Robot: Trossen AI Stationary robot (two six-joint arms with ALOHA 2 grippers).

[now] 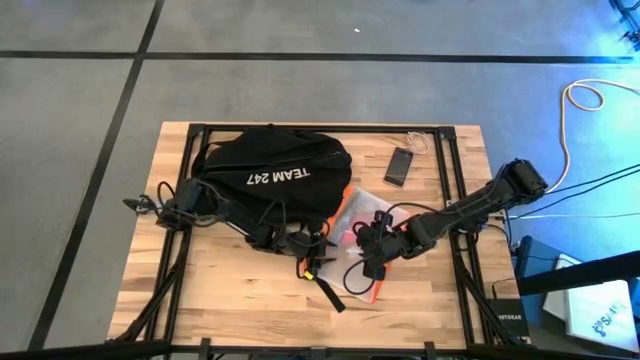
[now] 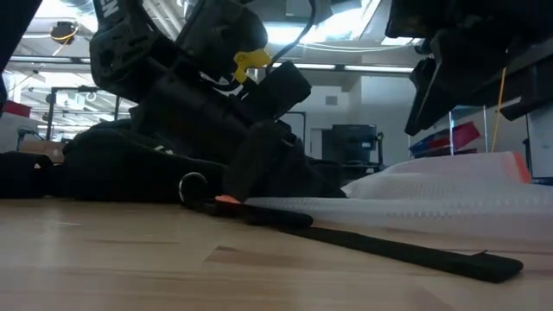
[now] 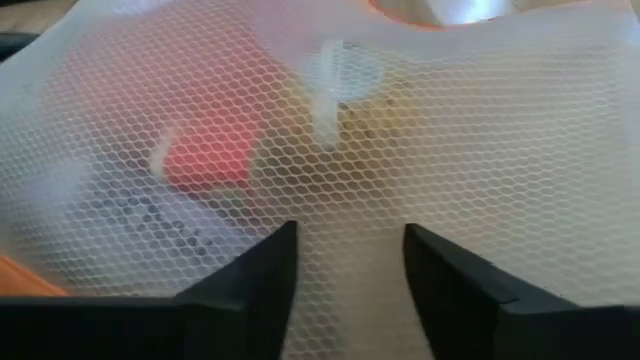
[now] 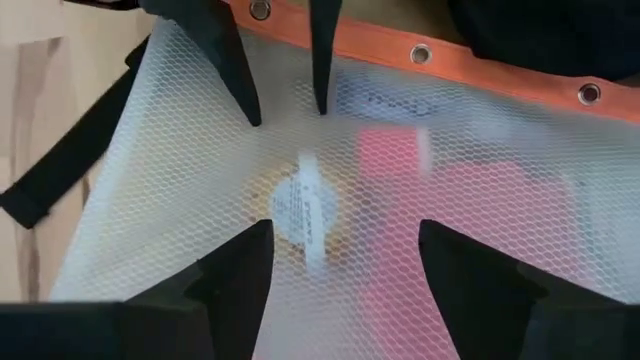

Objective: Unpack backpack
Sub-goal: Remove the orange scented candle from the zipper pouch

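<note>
1. While both arms crowd the middle of the tabletop [image 1: 230, 290], the backpack [image 1: 272, 172] lies slumped just behind the left hand [image 1: 322, 243], its "TEAM 247" lettering facing up.
2. Left hand is spread open, hovering right over a white mesh pouch [image 1: 352, 262] with an orange edge that lies beside the backpack. No grip on it from what I can see.
3. Right hand [image 1: 372, 250] is open too, fingers apart right above the same pouch [image 4: 330, 200], facing the left hand across it. Something red and a small round item show through the mesh.
4. A phone [image 1: 399, 166] lies well behind the right hand, apart from everything.
5. Handling guess: the backpack is soft and floppy, so it'll sag and shift. The top loop or a strap [image 1: 328, 292] looks like the best hold.
6. The pouch looks light and limp, so pinching the orange hem seems safest.
</note>
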